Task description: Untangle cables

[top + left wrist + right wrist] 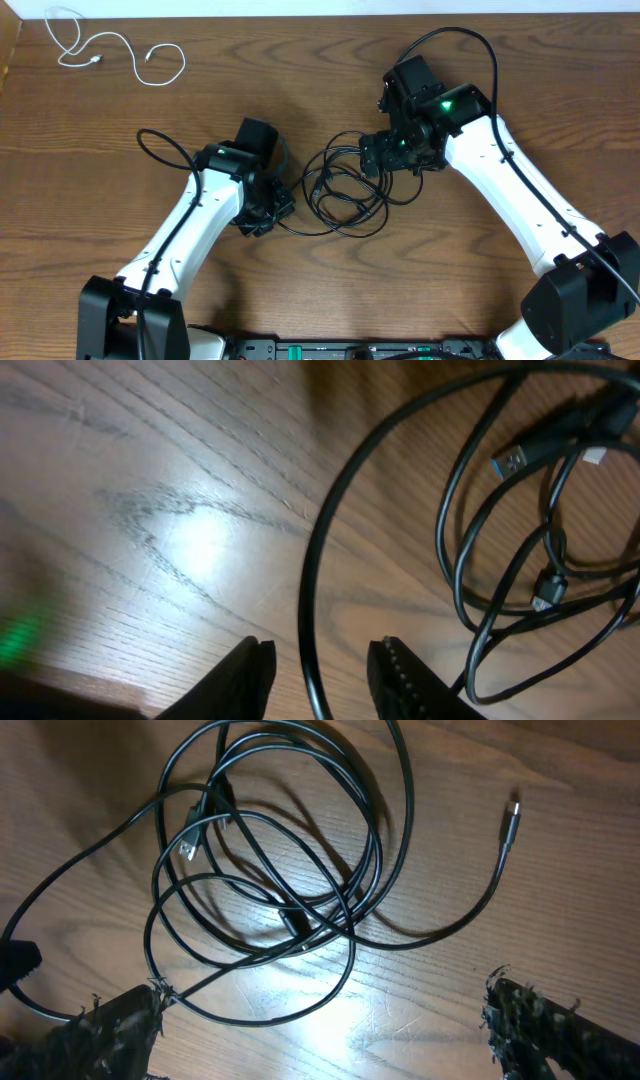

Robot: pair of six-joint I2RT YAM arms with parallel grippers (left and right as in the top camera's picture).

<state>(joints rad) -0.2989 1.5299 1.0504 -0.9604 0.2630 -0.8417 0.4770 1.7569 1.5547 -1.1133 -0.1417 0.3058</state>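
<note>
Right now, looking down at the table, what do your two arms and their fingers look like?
The left arm and right arm are white links with black joints and bases. A thick black cable loops off each wrist. A green light glows on the right wrist. The fingers are black; the left ones show ridged inner faces.

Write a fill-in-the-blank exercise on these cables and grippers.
The cable lying apart from the tangle is ____.
The left gripper has its fingers either side of one ____ strand.
The right gripper stands wide ____.
Missing words: white; black; open.
</note>
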